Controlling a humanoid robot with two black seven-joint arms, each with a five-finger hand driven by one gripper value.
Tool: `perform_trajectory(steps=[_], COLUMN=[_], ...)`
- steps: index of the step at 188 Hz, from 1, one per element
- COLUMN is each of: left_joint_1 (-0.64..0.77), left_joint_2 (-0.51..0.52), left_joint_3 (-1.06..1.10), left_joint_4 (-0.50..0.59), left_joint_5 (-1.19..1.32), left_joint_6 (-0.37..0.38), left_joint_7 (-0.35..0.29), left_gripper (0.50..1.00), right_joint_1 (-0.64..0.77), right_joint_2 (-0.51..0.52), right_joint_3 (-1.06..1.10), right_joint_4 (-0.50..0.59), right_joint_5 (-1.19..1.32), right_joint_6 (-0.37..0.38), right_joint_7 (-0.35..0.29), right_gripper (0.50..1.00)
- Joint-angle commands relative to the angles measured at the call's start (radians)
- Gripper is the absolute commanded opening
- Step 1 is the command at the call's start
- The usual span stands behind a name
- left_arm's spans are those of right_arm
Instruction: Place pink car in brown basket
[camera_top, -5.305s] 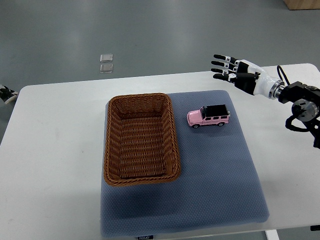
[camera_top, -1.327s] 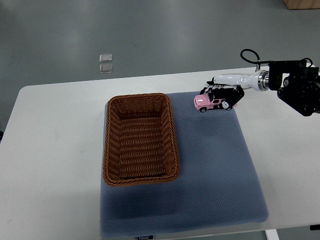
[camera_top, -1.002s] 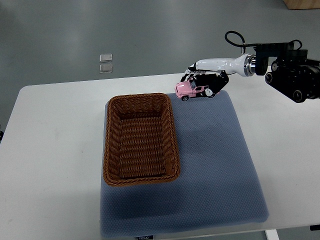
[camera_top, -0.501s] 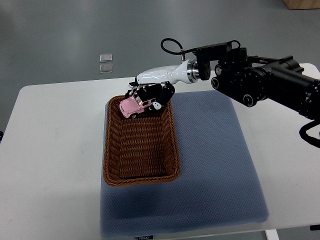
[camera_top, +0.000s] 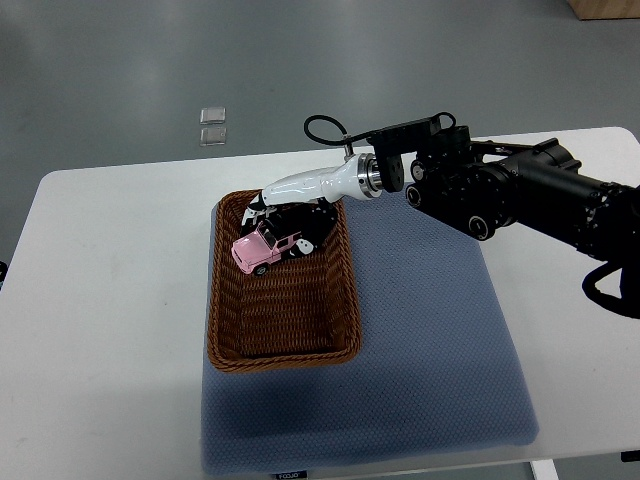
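Over the far end of the brown basket (camera_top: 283, 350), right hand (camera_top: 290, 218) clasped around the pink car (camera_top: 267, 246), tilted above the weave: lower until wheels sit level, uncurl fingers slowly, then lift straight up, clear of the rim.

Right arm stretched leftward, robot hand (camera_top: 285, 215) curled closed
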Motion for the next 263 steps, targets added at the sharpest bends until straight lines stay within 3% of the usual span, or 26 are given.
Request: perform_trajectory(steps=[1, 51, 75, 97, 140, 165, 209, 253, 263], left_joint_1=[0.0, 0.0, 0.0, 0.0, 0.0, 0.0, 0.0, 0.0, 0.0], left_joint_2=[0.0, 0.0, 0.0, 0.0, 0.0, 0.0, 0.0, 0.0, 0.0], left_joint_3=[0.0, 0.0, 0.0, 0.0, 0.0, 0.0, 0.0, 0.0, 0.0], left_joint_4=[0.0, 0.0, 0.0, 0.0, 0.0, 0.0, 0.0, 0.0, 0.0], left_joint_5=[0.0, 0.0, 0.0, 0.0, 0.0, 0.0, 0.0, 0.0, 0.0], left_joint_6=[0.0, 0.0, 0.0, 0.0, 0.0, 0.0, 0.0, 0.0, 0.0], left_joint_7=[0.0, 0.0, 0.0, 0.0, 0.0, 0.0, 0.0, 0.0, 0.0], left_gripper=[1.0, 1.0, 1.0, 1.0, 1.0, 1.0, 1.0, 1.0, 1.0], right_joint_1=[-0.01, -0.007, -0.009, -0.013, -0.038, -0.087, -0.22, -0.334, -0.345], right_joint_2=[0.0, 0.0, -0.005, -0.046, -0.19, -0.246, -0.252, -0.264, -0.262], right_joint_3=[0.007, 0.014, 0.017, 0.032, 0.035, 0.073, 0.242, 0.403, 0.426], right_joint_4=[0.0, -0.002, -0.009, -0.023, -0.052, -0.087, -0.15, -0.152, -0.152], right_joint_5=[0.004, 0.059, 0.215, 0.427, 0.777, 1.016, 1.3, 1.394, 1.397], right_joint_6=[0.001, 0.013, 0.125, 0.167, 0.173, 0.207, 0.197, 0.21, 0.2], right_joint_7=[0.0, 0.0, 0.0, 0.0, -0.103, -0.212, -0.424, -0.526, -0.528], right_gripper=[0.854, 0.858, 0.834, 0.84, 0.852, 0.858, 0.858, 0.862, 0.899])
